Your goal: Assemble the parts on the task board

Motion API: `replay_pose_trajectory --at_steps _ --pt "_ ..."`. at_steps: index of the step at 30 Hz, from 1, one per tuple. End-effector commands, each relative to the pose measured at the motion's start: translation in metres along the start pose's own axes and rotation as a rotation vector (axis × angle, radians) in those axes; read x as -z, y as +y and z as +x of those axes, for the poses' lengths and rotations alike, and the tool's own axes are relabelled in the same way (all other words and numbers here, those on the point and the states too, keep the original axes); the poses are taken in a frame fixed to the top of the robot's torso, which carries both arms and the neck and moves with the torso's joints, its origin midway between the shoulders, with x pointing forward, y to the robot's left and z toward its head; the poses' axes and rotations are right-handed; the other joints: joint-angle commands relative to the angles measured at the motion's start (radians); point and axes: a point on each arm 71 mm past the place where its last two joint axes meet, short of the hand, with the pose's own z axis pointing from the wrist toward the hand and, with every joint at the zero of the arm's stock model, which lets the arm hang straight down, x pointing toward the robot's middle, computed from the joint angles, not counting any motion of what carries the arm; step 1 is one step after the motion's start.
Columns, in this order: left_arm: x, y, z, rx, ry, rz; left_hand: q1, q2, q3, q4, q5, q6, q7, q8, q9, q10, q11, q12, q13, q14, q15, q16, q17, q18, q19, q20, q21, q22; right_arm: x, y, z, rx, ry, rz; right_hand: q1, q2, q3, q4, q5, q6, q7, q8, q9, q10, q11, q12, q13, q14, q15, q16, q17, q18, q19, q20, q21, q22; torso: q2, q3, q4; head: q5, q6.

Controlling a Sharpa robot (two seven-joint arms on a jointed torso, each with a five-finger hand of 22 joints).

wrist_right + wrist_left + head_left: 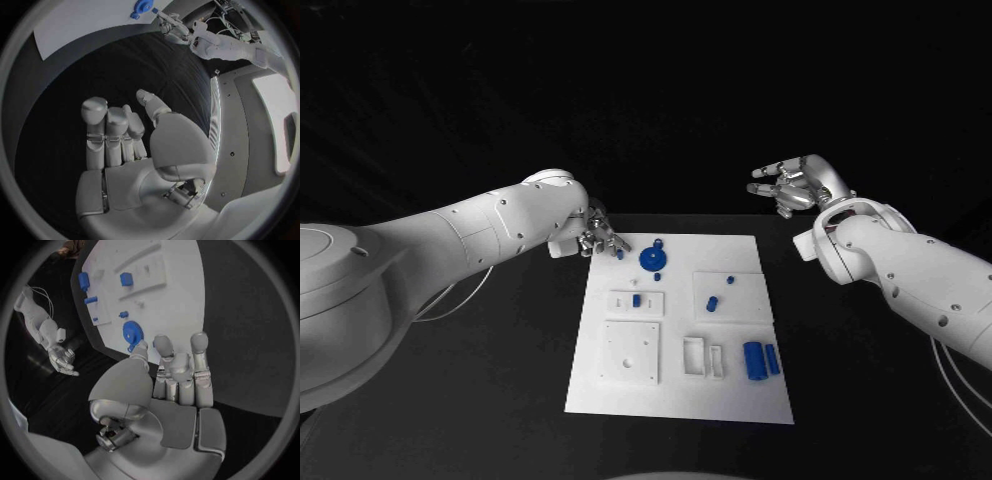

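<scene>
The white task board (733, 400) lies in the middle of the black table. A round blue part (653, 259) sits near its far left corner, also seen as the round blue part (132, 333). My left hand (600, 238) hovers at that corner, fingers (187, 365) extended and holding nothing. A small blue piece (619, 253) lies right by its fingertips; I cannot tell whether they touch. My right hand (795, 185) is raised beyond the board's far right corner, open and empty, its palm (125, 145) bare.
More blue parts lie on the board: one in a small raised plate (638, 299), two small ones (711, 303) (730, 279) and two cylinders (762, 358) at the right. A larger square plate (630, 352) sits near the left edge.
</scene>
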Motion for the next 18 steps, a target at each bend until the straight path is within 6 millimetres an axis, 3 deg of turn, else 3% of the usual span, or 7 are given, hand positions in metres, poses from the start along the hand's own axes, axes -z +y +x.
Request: replay_pose_trajectory --at_steps 1,6,18 --pt "-0.0002 -0.0034 0.0008 0.007 0.006 0.019 0.010 0.010 0.002 -0.011 0.005 -0.006 0.001 -0.006 -0.002 -0.004 0.001 0.006 -0.001 -0.002 0.003 0.005 -0.001 0.001 -0.007 -0.003 0.003 0.019 -0.0003 0.0009 0.0013 0.000 0.013 -0.005 -0.003 0.000 -0.002 0.004 0.006 -0.003 0.001 -0.001 0.002 0.002 -0.002 0.005 0.061 0.006 -0.003 0.002 0.001 0.016 0.055 -0.002 0.004 0.051 0.001 -0.0010 -0.0010 0.000 0.000" --pt "-0.0012 -0.0036 0.0012 0.009 0.005 0.017 0.032 0.027 0.012 -0.026 0.009 -0.009 0.000 -0.006 -0.006 -0.006 0.001 0.006 -0.001 -0.002 0.004 0.004 -0.002 0.001 -0.008 -0.003 0.002 0.019 -0.0003 0.0013 0.0015 -0.001 0.014 -0.006 -0.003 0.000 -0.002 0.004 0.006 -0.003 0.001 -0.001 0.002 0.002 -0.002 0.005 0.061 0.006 -0.003 0.002 0.001 0.016 0.055 -0.002 0.004 0.051 0.002 -0.0009 -0.0009 -0.002 0.000" --pt "-0.0030 -0.0015 0.0018 0.025 0.002 0.007 0.045 0.037 0.012 -0.036 0.014 -0.011 0.001 -0.005 -0.011 -0.006 0.001 0.006 -0.002 -0.003 0.004 0.005 -0.003 0.001 -0.009 -0.002 0.001 0.019 -0.0003 0.0015 0.0018 0.001 0.015 -0.007 -0.003 0.000 -0.002 0.004 0.006 -0.003 0.001 -0.001 0.002 0.002 -0.002 0.005 0.061 0.006 -0.003 0.002 0.001 0.016 0.055 -0.002 0.004 0.051 0.001 -0.0002 0.0002 -0.006 -0.002"
